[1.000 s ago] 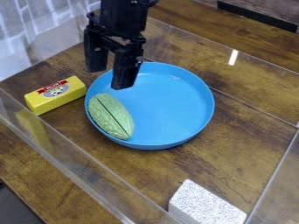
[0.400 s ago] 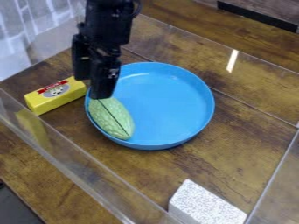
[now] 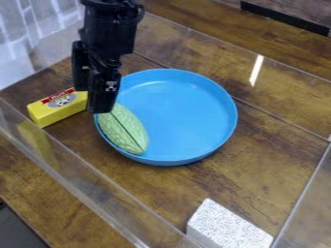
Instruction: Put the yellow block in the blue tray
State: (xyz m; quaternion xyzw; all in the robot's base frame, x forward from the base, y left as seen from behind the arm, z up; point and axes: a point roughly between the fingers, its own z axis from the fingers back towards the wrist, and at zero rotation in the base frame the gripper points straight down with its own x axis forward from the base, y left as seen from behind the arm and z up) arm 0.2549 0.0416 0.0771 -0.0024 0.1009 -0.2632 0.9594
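Since the earlier frames the gripper point(image 3: 97, 94) has slid from over the tray's point(image 3: 214, 126) far-left part out toward its left rim and dropped lower, closing on the block point(image 3: 60, 104). Only the arm has shifted; block, tray and the rest lie as they did.

The jaws stand wide and empty, pointed almost straight down, with one finger over the tray's left rim and the other just outside it, close to the block's right end. That spread reads as preparation to straddle the block, though the gripper is not yet centred over it and no contact shows.

The block lies on the table just left of the tray, label up, its long side running roughly toward the rim, near it but seemingly not touching. It is not yet in the tray. Inside the tray, against the left wall, rests a green ribbed oval point(image 3: 124, 127); the right part of the floor is bare, likely the better drop spot.

The table point(image 3: 278, 92) is dark wood-grain with clear acrylic walls around it. A white speckled block point(image 3: 230, 227) sits well in front of the tray, at the near edge.
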